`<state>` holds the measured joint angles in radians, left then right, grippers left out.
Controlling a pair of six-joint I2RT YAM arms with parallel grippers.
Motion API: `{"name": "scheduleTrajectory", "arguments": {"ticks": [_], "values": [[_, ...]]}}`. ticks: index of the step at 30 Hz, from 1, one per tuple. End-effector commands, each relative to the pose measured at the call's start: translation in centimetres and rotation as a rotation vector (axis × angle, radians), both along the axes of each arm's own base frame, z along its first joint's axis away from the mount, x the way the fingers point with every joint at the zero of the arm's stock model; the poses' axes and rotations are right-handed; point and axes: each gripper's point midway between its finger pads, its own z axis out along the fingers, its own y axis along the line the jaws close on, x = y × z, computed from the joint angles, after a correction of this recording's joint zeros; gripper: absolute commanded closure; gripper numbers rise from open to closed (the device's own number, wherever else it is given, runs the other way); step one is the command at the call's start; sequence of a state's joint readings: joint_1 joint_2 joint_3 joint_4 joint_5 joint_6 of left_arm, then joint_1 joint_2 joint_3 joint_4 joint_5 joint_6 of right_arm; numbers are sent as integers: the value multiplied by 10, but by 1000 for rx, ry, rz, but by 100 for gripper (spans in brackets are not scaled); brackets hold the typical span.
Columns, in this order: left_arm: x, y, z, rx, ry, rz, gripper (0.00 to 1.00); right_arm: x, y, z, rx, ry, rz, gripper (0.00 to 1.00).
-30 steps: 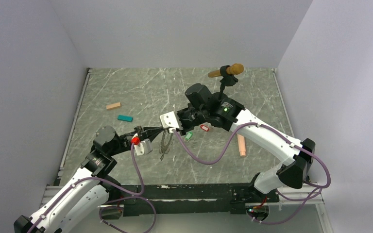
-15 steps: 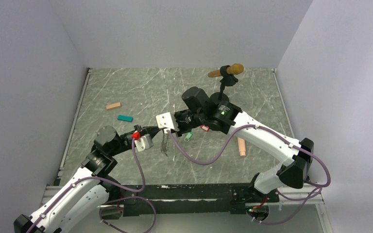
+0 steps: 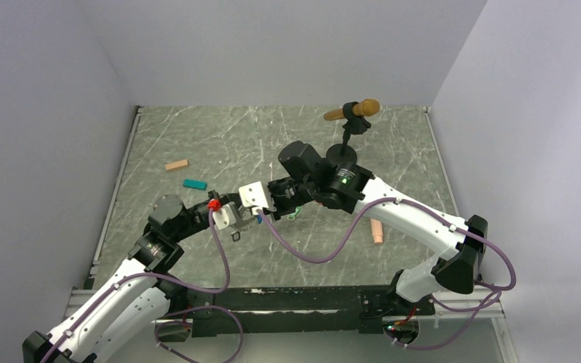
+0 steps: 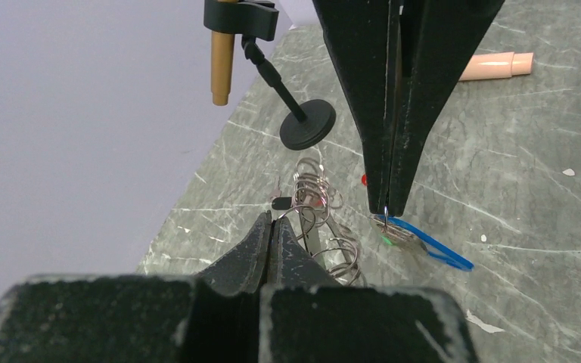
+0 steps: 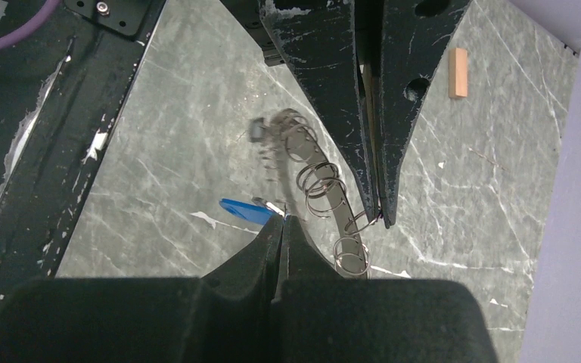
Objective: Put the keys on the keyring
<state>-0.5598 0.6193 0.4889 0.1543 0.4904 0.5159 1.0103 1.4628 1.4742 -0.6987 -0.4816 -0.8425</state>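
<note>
Over the counter (image 3: 219,144): threading step.
Left hand (image 4: 270,223): pinching the keyring (image 4: 308,184).
Right hand (image 5: 284,224): pinching the blue key (image 5: 243,210).
Next: probably fine alignment of key onto chain.

The keyring (image 4: 319,198), a chain of grey wire loops with a small dark clasp, drapes bunched at the centre of the left wrist view, pinched in the left jaws. The blue-tagged key (image 4: 435,251) hangs edge-on just right of it, from the right jaws' tips
</note>
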Motion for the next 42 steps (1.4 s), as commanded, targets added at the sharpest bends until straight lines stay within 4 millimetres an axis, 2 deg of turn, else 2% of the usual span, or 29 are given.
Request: {"name": "scheduleTrajectory", "arguments": {"ticks": [1,8,12,18,23,32,42], "values": [[1,1,40,-70,-93,7,100,-4,4,19,54,16,1,100],[-2,0,40,-75,-92,-6,100,2,8,16,61,32,-28,100],[-4,-2,41,-78,-92,-22,100,17,-7,27,82,76,-93,100],[-11,-6,42,-83,-101,-53,100,6,-24,28,83,123,-111,100],[-10,-8,42,-102,-74,-46,100,17,-24,34,153,109,-212,100],[-12,-15,40,-158,-36,-57,100,39,-30,27,180,17,-313,100],[-9,-17,38,-161,-3,-36,100,38,-29,34,207,0,-298,100]]}}
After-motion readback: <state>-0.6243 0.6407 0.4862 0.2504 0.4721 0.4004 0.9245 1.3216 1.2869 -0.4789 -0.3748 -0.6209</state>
